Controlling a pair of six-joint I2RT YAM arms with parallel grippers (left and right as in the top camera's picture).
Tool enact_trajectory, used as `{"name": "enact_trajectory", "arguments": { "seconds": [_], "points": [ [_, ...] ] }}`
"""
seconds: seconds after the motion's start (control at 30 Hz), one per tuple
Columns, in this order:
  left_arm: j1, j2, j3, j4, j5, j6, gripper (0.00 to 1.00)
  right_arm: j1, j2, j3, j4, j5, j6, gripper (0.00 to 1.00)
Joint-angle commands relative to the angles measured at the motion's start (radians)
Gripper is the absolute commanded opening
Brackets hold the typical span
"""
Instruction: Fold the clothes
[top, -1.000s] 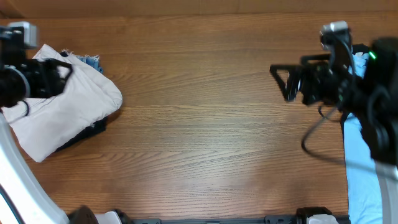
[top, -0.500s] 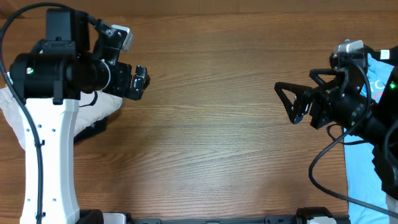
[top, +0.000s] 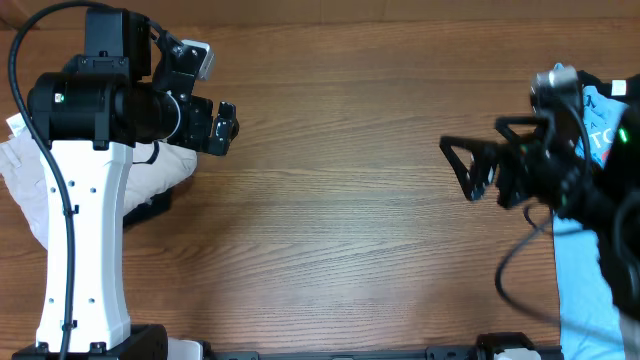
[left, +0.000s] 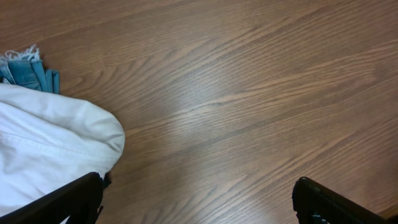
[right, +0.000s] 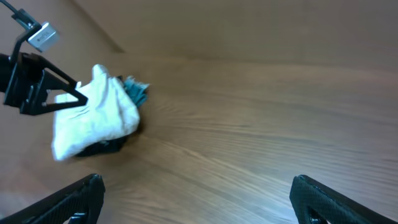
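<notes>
The clothes lie in a pile at the table's left edge: pale beige shorts (top: 22, 175) on top, folded over a black garment (top: 150, 207). My left arm hides part of the pile. The left wrist view shows the shorts (left: 50, 143) with frayed denim (left: 25, 68) behind them. My left gripper (top: 224, 128) hangs just right of the pile, open, with only bare wood between its fingers (left: 62, 200). My right gripper (top: 462, 168) is open over the table's right side and holds nothing; from there I see the pile (right: 93, 118) far off.
A light blue garment (top: 585, 270) lies along the right table edge beneath my right arm. The left arm's white column (top: 85, 250) stands over the pile's near side. Bare wooden tabletop (top: 330, 200) stretches between the two grippers.
My left gripper has opened wide and swung out to the right of the pile. The right gripper has barely shifted.
</notes>
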Motion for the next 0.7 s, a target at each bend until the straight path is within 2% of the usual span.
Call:
{"name": "enact_trajectory", "arguments": {
  "seconds": [0.0,0.1,0.17,0.27,0.47,0.67],
  "points": [
    [-0.002,0.002,-0.002,0.001,-0.011,-0.014,1.00,-0.003,-0.156,-0.101,0.084,0.183,-0.024,1.00],
    [-0.002,0.002,-0.002,0.001,-0.011,-0.014,1.00,-0.003,-0.309,-0.318,0.270,0.334,-0.024,1.00],
    [-0.002,0.002,-0.002,0.001,-0.011,-0.014,1.00,-0.004,-0.420,-0.510,0.378,0.369,-0.024,1.00],
    [-0.002,0.002,-0.002,0.001,-0.011,-0.014,1.00,-0.004,-0.557,-0.777,0.438,0.367,-0.013,1.00],
    [-0.002,0.002,-0.002,0.001,-0.011,-0.014,1.00,-0.004,-0.772,-1.080,0.472,0.356,-0.013,1.00],
    [-0.002,0.002,-0.002,0.001,-0.011,-0.014,1.00,-0.004,-0.894,-1.260,0.526,0.345,-0.012,1.00]
  ]
}}
